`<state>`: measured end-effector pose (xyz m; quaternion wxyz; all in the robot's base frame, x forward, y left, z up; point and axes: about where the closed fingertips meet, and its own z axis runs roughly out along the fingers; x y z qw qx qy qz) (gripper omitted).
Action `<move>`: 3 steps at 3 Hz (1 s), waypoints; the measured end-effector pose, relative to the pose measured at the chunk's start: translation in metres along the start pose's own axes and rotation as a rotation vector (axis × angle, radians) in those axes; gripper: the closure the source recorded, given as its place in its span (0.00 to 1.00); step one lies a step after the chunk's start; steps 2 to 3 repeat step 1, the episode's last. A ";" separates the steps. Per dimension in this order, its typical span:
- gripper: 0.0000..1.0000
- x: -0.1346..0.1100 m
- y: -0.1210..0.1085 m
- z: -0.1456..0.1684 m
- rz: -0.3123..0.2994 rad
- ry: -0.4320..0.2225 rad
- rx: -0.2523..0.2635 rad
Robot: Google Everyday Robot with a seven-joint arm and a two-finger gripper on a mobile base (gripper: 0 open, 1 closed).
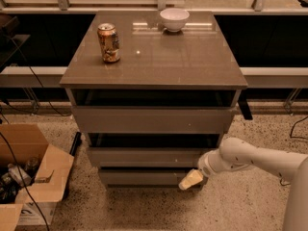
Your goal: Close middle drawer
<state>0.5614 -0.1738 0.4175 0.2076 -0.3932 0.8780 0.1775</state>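
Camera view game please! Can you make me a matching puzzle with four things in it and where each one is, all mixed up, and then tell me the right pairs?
Things:
1. soda can
2. white bowl
3. cardboard box
4. gripper

Places:
A. on the floor, left of the cabinet
B. low at the cabinet's front right, just below the middle drawer front
C. back of the cabinet top
D. left side of the cabinet top

Pairs: 1-D, 2-C, 3-A, 4-B.
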 end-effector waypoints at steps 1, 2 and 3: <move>0.00 -0.004 0.003 0.012 -0.009 -0.015 -0.028; 0.00 -0.004 0.003 0.012 -0.009 -0.015 -0.028; 0.00 -0.004 0.003 0.012 -0.009 -0.015 -0.028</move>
